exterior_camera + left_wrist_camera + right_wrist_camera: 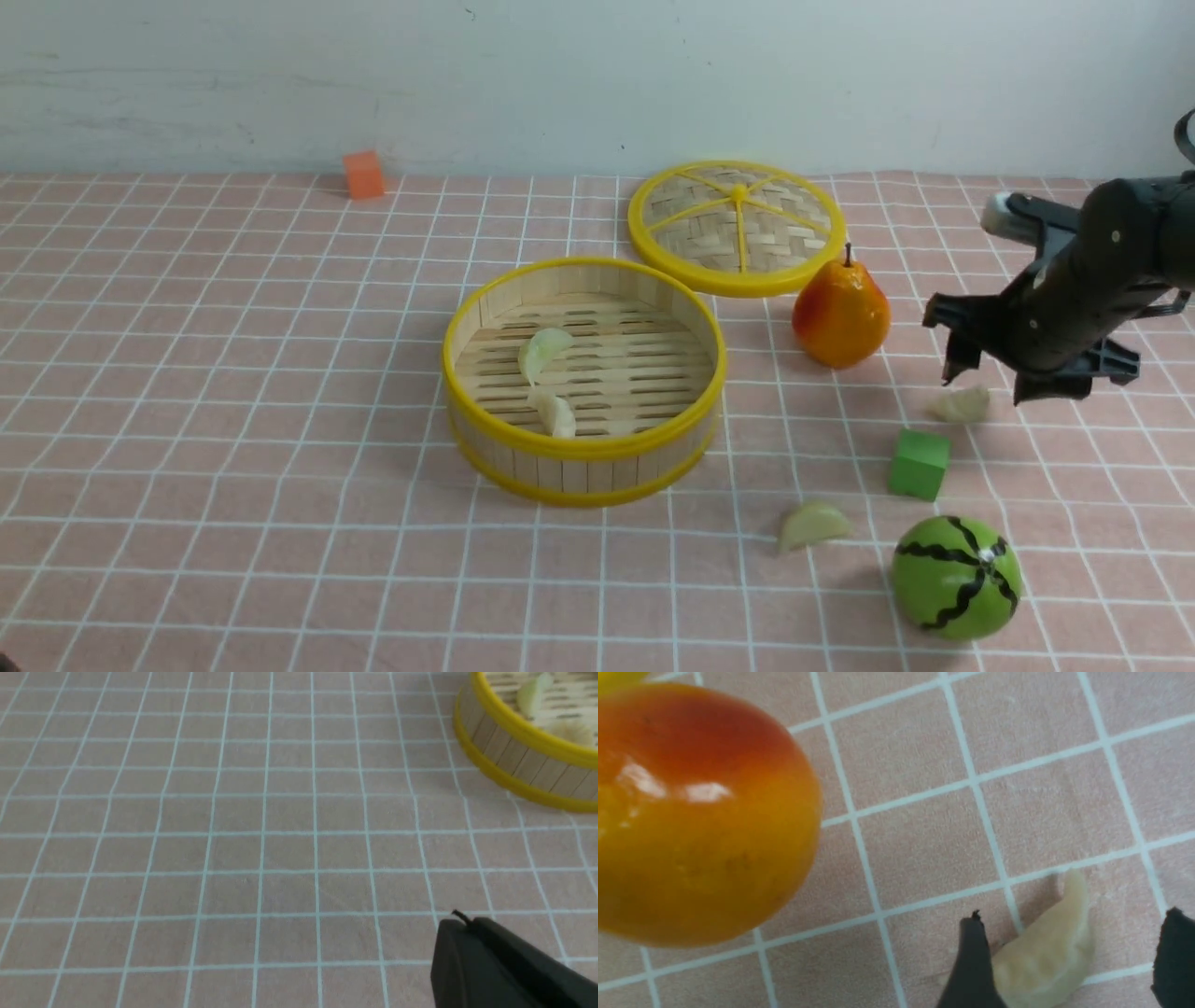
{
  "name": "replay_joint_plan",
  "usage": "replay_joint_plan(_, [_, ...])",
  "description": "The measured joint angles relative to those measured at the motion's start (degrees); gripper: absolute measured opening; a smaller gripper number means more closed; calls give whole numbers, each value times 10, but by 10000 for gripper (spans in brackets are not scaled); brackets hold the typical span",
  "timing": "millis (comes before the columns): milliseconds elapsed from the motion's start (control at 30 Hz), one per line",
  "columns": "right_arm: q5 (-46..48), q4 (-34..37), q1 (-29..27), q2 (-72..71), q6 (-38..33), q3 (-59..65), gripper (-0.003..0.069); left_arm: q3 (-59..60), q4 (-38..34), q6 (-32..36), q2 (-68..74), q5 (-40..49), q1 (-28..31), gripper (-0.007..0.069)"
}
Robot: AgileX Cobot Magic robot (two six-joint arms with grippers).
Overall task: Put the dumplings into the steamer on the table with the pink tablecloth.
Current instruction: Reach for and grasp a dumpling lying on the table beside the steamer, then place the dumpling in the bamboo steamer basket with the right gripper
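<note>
The steamer (583, 467) stands mid-table on the pink tablecloth (233, 373) and holds two dumplings (542, 350) (555, 413). It also shows in the left wrist view (509, 760). A third dumpling (962, 404) lies on the cloth right of the pear. My right gripper (992, 383) is open just above it, and in the right wrist view this dumpling (1045, 952) lies between the two fingers, close against one of them. A fourth dumpling (812, 523) lies near the front. My left gripper (460, 921) is shut and empty over bare cloth, left of the steamer.
The orange pear (840, 313) stands close beside my right gripper and fills the left part of the right wrist view (691, 812). The steamer lid (738, 227) lies behind it. A green cube (920, 464) and a toy watermelon (954, 577) sit front right. An orange cube (363, 175) is at the back.
</note>
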Motion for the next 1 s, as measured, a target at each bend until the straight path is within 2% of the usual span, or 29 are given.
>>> replay_joint_plan(133, [-11, 5, 5, 19, -25, 0, 402, 5, 4, -12, 0, -34, 0, -14])
replay_joint_plan(300, [-8, 9, 6, 24, -65, -2, 206, 30, 4, -30, 0, -46, 0, -14])
replay_joint_plan(333, [-6, 9, 6, 24, -74, -2, 190, 33, 4, -31, 0, -46, 0, -14])
replay_joint_plan(500, [21, 23, 14, -5, -127, -2, 197, 37, 12, -31, 0, -55, 0, -14])
replay_joint_plan(667, [30, 79, 50, -74, -192, -13, 197, 37, 30, -32, 0, -80, 0, -14])
replay_joint_plan(733, [42, 111, 70, -89, -230, -30, 197, 37, 34, -32, 0, -82, 0, -14])
replay_joint_plan(867, [107, 189, 151, -67, -357, -125, 197, 37, 44, -32, 0, -86, 0, -14])
replay_joint_plan(1000, [118, 209, 195, 23, -391, -206, 197, 37, 45, -34, 0, -88, 0, -14])
